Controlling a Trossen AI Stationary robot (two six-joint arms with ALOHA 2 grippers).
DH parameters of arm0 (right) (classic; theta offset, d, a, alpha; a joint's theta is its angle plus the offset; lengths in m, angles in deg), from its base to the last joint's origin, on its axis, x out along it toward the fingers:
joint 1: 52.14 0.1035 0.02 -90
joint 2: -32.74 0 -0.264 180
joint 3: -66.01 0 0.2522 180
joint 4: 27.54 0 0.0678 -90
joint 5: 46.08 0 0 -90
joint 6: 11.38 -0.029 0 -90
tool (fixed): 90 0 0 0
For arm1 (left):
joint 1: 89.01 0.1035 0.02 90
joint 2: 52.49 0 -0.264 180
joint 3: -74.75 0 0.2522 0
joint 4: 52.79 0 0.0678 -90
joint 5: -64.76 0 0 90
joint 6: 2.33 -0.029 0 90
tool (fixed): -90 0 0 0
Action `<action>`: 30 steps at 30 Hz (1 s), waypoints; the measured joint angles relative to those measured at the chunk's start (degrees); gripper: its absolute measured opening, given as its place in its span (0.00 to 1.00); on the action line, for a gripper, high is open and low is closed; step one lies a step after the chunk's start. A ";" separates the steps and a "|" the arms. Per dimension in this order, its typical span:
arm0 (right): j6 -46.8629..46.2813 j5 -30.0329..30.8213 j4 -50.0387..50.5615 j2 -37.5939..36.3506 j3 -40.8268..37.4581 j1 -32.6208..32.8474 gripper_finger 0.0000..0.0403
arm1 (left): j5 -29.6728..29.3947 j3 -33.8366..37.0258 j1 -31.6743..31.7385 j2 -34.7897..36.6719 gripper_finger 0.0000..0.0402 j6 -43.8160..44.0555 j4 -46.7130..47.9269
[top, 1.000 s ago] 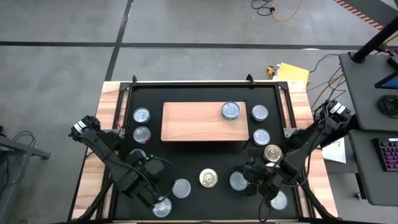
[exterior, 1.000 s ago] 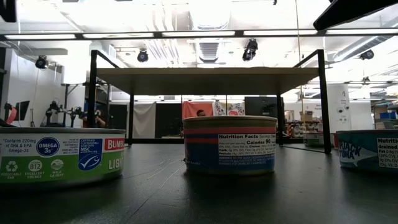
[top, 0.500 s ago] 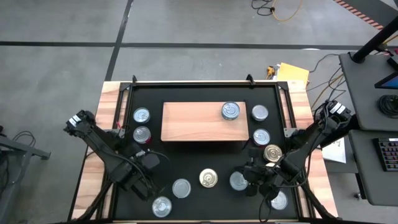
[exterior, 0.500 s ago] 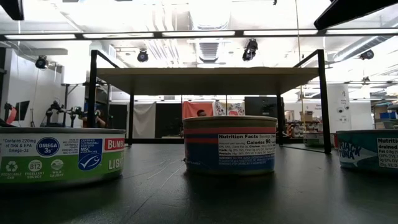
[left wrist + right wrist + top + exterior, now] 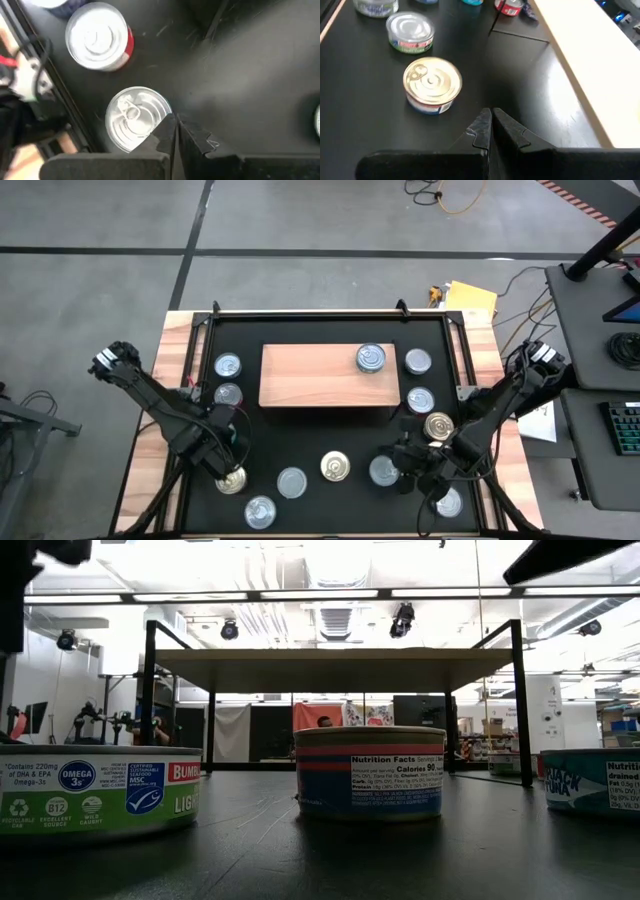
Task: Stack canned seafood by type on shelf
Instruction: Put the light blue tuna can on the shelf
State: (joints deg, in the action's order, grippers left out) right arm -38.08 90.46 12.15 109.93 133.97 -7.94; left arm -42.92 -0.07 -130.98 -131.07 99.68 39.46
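The left gripper [image 5: 232,470] hangs over the black mat [image 5: 330,435] at about eight o'clock from the shelf [image 5: 325,375], its jaws pressed together on nothing. In the left wrist view a silver-lidded tin [image 5: 137,119] lies just beside the fingertips [image 5: 167,131], and a tin with a red side label [image 5: 100,36] sits a little farther off.

Seen from above, two tins [image 5: 228,366] stand one behind the other at nine o'clock from the shelf, between it and the mat's left edge. The shelf, a light-wood board, lies in the far middle of the desk [image 5: 176,340], and one silver tin [image 5: 371,358] rests on its right end. Nearer the front edge, at six o'clock from the shelf, are a silver tin [image 5: 292,482], another one [image 5: 260,512] closer to the edge, and a gold-lidded tin [image 5: 335,467].

Two more tins [image 5: 418,361] line up at three o'clock from the shelf. The right gripper [image 5: 408,470] hovers at five o'clock from the shelf, jaws together and empty, near a gold-lidded tin [image 5: 432,84] on the mat.
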 joint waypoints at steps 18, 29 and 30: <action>-2.71 1.55 5.57 -7.76 -0.83 0.00 0.02 | 5.21 10.64 0.00 -1.15 0.00 7.36 -6.56; -2.71 1.55 5.52 -7.78 -0.96 0.00 0.02 | 4.97 12.71 0.20 -5.30 0.00 8.48 -13.21; -2.71 1.55 5.52 -7.78 -0.96 0.00 0.02 | 4.97 12.70 0.26 -6.09 0.00 8.58 -13.37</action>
State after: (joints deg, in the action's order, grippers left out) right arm -40.79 92.01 17.66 102.15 133.00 -7.94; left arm -37.95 12.63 -130.72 -137.17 108.26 26.09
